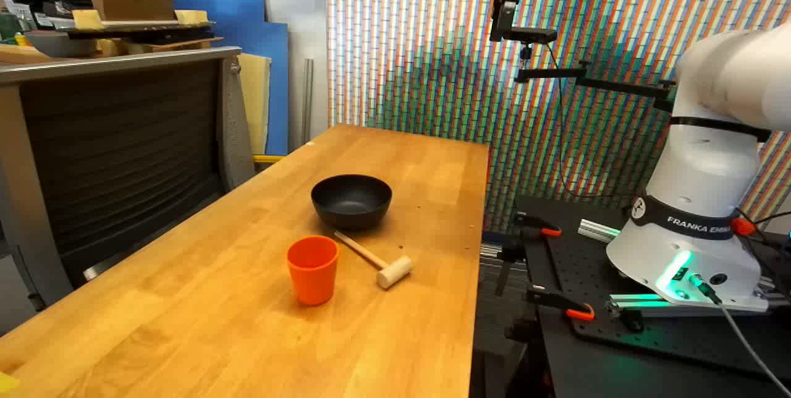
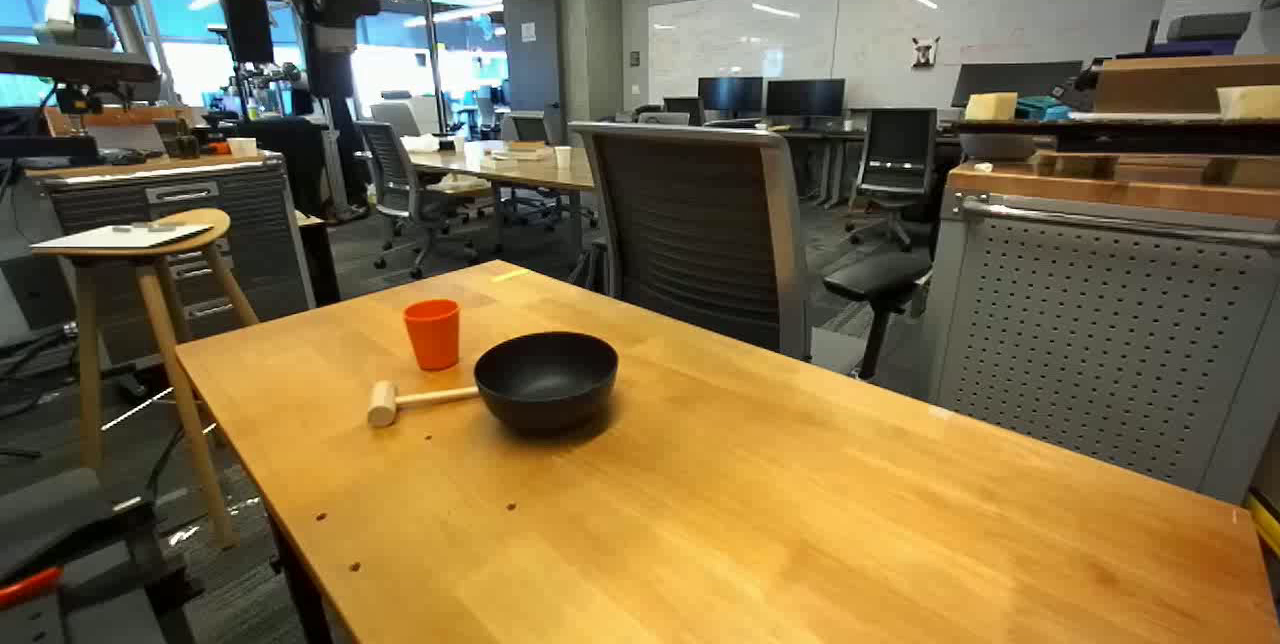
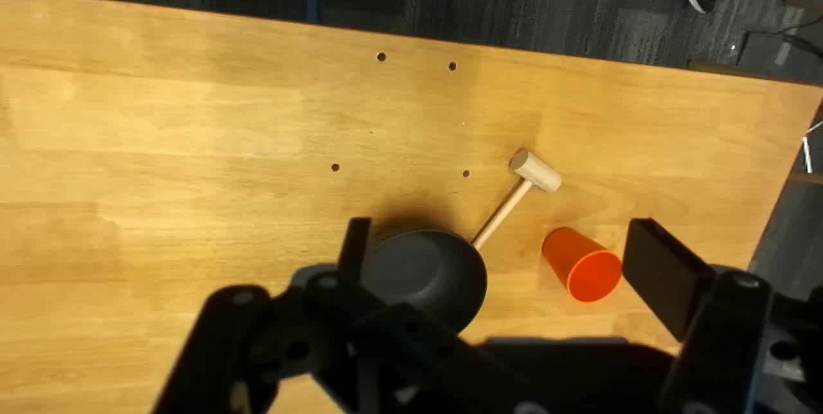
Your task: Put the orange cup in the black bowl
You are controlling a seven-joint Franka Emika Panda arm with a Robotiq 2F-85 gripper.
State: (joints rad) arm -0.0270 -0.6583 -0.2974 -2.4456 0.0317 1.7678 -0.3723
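Note:
The orange cup (image 1: 313,274) stands upright on the wooden table in both exterior views (image 2: 432,336), and in the wrist view (image 3: 572,260). The round black bowl (image 1: 351,203) stands upright a short way from the cup (image 2: 546,384); its inside shows nothing in it. In the wrist view the bowl (image 3: 431,272) is partly hidden behind the left finger. My gripper (image 3: 498,253) is open and holds nothing. It is high above the table, with bowl and cup below, between and behind its fingers in the picture. In an exterior view the gripper (image 2: 292,54) hangs at the top left.
A small wooden mallet (image 1: 394,271) lies beside cup and bowl, its handle end at the bowl's side. The table (image 1: 395,348) has a few small holes. A chair (image 2: 700,234) stands along one long edge. The arm's base (image 1: 686,249) is across a gap from the table.

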